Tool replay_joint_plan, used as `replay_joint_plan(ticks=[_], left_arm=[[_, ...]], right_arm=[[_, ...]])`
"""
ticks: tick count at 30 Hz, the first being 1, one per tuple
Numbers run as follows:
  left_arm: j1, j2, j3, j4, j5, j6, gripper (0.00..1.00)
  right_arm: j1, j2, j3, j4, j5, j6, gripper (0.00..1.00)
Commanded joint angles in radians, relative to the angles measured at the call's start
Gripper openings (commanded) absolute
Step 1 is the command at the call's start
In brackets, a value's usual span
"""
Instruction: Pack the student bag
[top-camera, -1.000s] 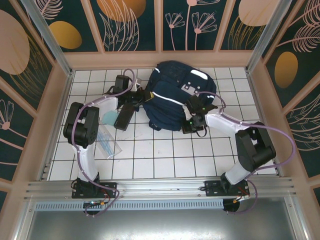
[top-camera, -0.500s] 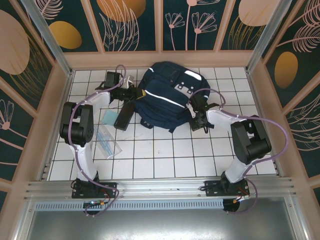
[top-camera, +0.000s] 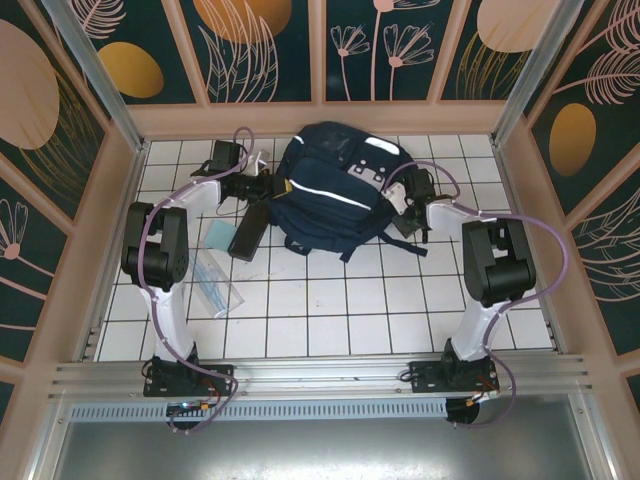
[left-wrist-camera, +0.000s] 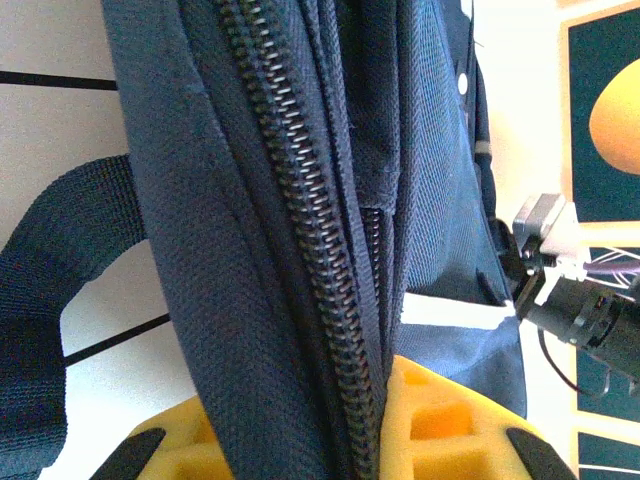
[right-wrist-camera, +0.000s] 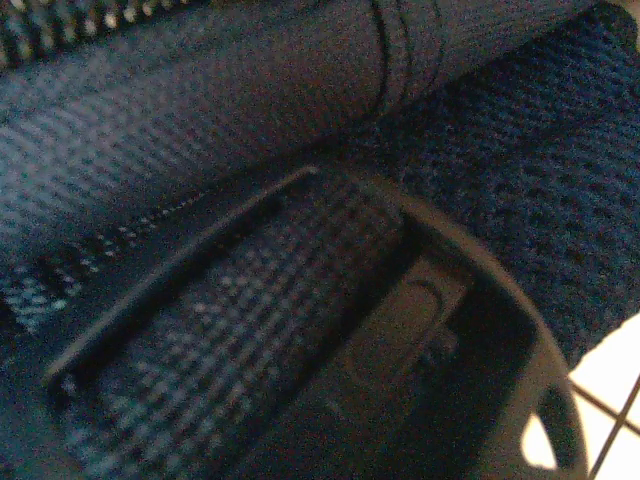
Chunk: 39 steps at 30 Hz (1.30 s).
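Note:
The student bag (top-camera: 335, 188), dark navy with thin white stripes, lies on the white tiled floor near the back wall. My left gripper (top-camera: 268, 187) is at the bag's left edge. In the left wrist view its yellow fingers (left-wrist-camera: 455, 425) are shut on a fold of navy fabric (left-wrist-camera: 230, 200) with a zipper (left-wrist-camera: 300, 220) running through it. My right gripper (top-camera: 403, 205) presses against the bag's right side. The right wrist view is dark and very close: navy weave (right-wrist-camera: 200, 130), mesh (right-wrist-camera: 520, 150) and a dark plastic buckle (right-wrist-camera: 400, 320). Its fingers are hidden.
A long black case (top-camera: 247, 232) lies left of the bag, with a pale teal flat item (top-camera: 214, 236) beside it. A clear plastic packet (top-camera: 212, 282) sits nearer the left arm. A loose strap (top-camera: 362, 245) trails from the bag. Wooden walls enclose the floor.
The bag has slid slightly left. The right arm has folded back to the bag's right side. The left gripper has pulled back-left.

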Motion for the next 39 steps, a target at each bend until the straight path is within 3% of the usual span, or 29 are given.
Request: replay_joint_plan(ticks=[1,7,12,13,17,20,25,32,37,39], left_arm=[[0.03,-0.012,0.049,-0.042,0.085,0.105,0.0],[0.033,-0.015,0.053,-0.056,0.089,0.116,0.0],[0.033,-0.016,0.045,-0.041,0.082,0.098,0.0],[0.033,-0.017,0.038,-0.027,0.081,0.086,0.0],[0.032,-0.036,-0.006,0.06,0.078,0.017,0.0],[0.03,-0.045,-0.028,0.105,0.076,-0.024,0.0],[0.004,-0.065,-0.048,0.146,0.068,-0.055,0.0],[-0.07,-0.094,-0.079,0.147,0.068,-0.072,0.0],[-0.096,-0.174,-0.216,0.138,0.049,-0.077,0.0],[-0.102,-0.21,-0.301,0.131,0.039,-0.075,0.0]], right_arm=[[-0.093,0.026,0.071,0.144,0.098,-0.09,0.0],[-0.111,0.09,0.124,0.164,0.085,-0.13,0.0],[-0.102,0.066,0.142,0.11,0.004,-0.057,0.0],[-0.1,0.05,0.139,0.1,-0.017,-0.036,0.02],[-0.074,-0.011,0.128,0.035,-0.076,0.061,0.3],[-0.05,-0.051,0.114,-0.007,-0.075,0.109,0.43],[-0.045,-0.12,0.09,-0.041,0.004,0.207,0.44],[0.006,-0.291,0.026,-0.038,0.045,0.494,0.45],[0.003,-0.4,-0.06,0.042,-0.067,0.702,0.46],[-0.008,-0.424,-0.083,0.074,-0.076,0.764,0.52]])
